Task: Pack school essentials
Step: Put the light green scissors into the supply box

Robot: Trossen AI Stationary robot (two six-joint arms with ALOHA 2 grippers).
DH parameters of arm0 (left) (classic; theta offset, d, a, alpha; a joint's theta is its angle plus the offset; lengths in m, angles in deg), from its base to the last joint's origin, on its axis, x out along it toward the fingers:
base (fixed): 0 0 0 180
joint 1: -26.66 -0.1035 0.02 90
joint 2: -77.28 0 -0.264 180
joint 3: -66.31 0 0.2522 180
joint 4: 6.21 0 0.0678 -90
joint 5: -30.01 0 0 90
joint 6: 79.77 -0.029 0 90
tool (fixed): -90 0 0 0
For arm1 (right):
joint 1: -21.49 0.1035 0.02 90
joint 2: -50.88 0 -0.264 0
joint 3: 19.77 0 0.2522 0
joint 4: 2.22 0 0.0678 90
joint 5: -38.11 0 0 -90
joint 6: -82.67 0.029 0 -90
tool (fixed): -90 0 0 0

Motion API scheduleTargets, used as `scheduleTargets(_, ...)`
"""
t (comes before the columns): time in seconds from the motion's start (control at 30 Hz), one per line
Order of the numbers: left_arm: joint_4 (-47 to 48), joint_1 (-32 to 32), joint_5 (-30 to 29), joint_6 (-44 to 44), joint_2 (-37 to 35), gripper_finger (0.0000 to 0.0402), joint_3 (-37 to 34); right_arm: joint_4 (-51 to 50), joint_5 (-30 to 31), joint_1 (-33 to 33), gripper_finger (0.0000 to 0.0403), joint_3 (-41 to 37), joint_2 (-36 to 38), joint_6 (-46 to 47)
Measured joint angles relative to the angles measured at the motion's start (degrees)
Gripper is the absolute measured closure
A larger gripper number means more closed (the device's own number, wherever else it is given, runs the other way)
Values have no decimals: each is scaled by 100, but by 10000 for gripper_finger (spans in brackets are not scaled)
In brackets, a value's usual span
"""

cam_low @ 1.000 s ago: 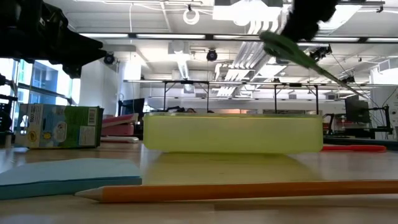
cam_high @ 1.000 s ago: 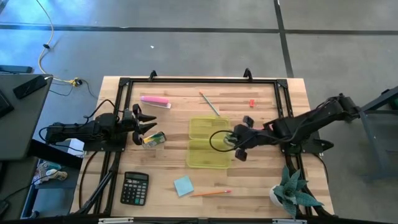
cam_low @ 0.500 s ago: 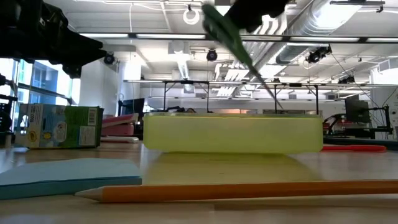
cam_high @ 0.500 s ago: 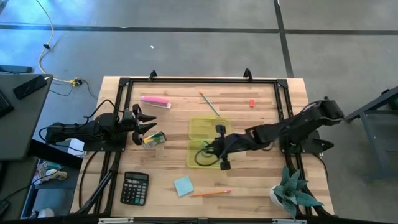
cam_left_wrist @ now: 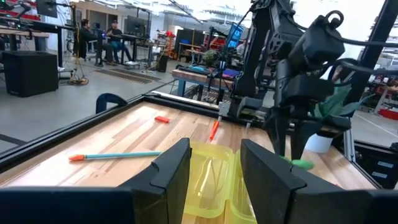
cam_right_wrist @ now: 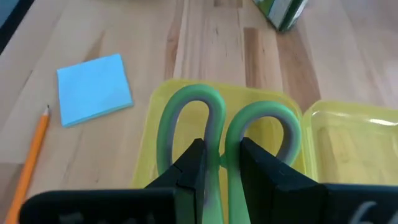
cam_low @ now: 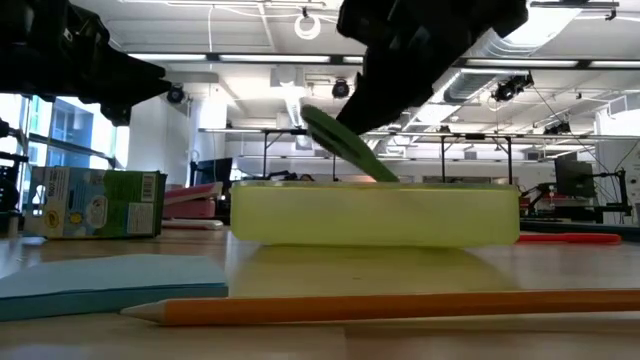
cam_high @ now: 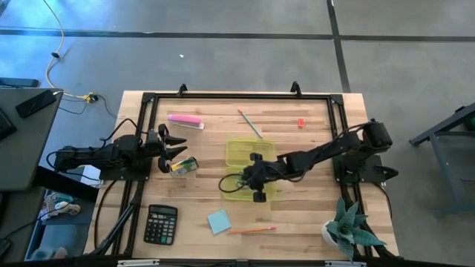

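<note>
My right gripper (cam_high: 249, 179) reaches in from the table's right over the open translucent yellow-green case (cam_high: 249, 152) and is shut on the green-handled scissors (cam_right_wrist: 189, 124). In the low view the scissors (cam_low: 340, 145) slant down to the case's rim. My left gripper (cam_high: 168, 148) is open at the table's left, just beside the small crayon box (cam_high: 183, 166). The light-blue note pad (cam_high: 219, 221) and orange pencil (cam_high: 252, 231) lie flat near the near edge. The greenish pencil (cam_high: 250, 124) and red piece (cam_high: 300, 122) lie toward the far edge. My right gripper pinches the scissors between its two fingers (cam_right_wrist: 194, 167) at the neck where the two handle loops join (cam_right_wrist: 219, 146). It comes from the table's right, slanting down. The scissors are lifted, and the loops (cam_high: 231, 183) stick out toward the table's left over the case.
A pink oblong piece (cam_high: 185, 121) lies far left and a calculator (cam_high: 160, 224) near left. A potted plant (cam_high: 349, 230) stands at the near right corner. A black frame (cam_high: 237, 96) rims the table. Bare wood lies between the case and the plant.
My right gripper has travelled from the case's right side toward the table's left, across the case, and come down. The scissors went with it, held the whole way, and their handles have dropped from high above the case to its rim.
</note>
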Motion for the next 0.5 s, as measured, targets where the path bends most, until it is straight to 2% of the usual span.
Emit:
scheduleTargets(0.2, 1, 0, 0, -5, 0, 271, 0, 7, -56, -22, 333, 0, -56, -9)
scheduleTargets(0.5, -2, 1, 0, -1, 0, 271, 0, -4, 89, -33, 263, 0, -56, -7)
